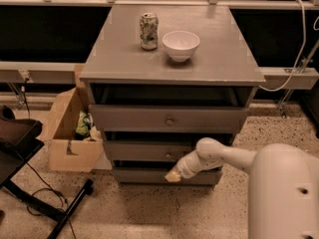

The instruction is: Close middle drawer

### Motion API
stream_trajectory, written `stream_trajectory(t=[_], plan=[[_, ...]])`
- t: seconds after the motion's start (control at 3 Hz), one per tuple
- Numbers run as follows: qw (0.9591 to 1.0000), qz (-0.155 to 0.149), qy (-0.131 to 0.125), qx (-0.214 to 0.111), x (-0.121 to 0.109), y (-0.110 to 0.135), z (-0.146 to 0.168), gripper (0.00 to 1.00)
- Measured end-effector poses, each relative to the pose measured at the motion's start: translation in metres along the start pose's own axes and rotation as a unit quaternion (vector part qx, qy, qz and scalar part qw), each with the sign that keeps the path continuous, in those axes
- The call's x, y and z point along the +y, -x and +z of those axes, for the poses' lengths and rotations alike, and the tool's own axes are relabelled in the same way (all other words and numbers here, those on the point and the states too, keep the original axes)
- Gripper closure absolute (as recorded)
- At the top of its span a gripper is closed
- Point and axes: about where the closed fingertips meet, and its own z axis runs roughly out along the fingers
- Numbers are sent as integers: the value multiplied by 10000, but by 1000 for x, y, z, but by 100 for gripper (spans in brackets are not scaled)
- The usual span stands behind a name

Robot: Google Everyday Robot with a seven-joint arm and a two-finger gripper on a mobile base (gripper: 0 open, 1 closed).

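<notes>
The grey cabinet [172,63] has three drawers. The middle drawer [134,151] is the second front, with a small round knob [169,156] and a dark gap above it. My gripper [173,175] is at the end of the white arm [219,156] that reaches in from the lower right. It sits just below the knob, in front of the lowest drawer [144,176]. The uppermost drawer [129,118] also shows a dark gap above its front.
A green can [148,31] and a white bowl [181,45] stand on the cabinet top. An open cardboard box [75,133] sits on the floor to the left. A black stand leg [70,208] and cable lie at the lower left.
</notes>
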Motion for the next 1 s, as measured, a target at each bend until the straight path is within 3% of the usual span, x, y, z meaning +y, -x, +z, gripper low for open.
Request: stream_trajectory(t=[0.33, 0.67, 1.0], plan=[[9982, -441, 86, 402, 50, -20, -41, 100], [9930, -582, -220, 1003, 80, -43, -93, 100], [9810, -469, -485, 1820, 118, -68, -143, 100]])
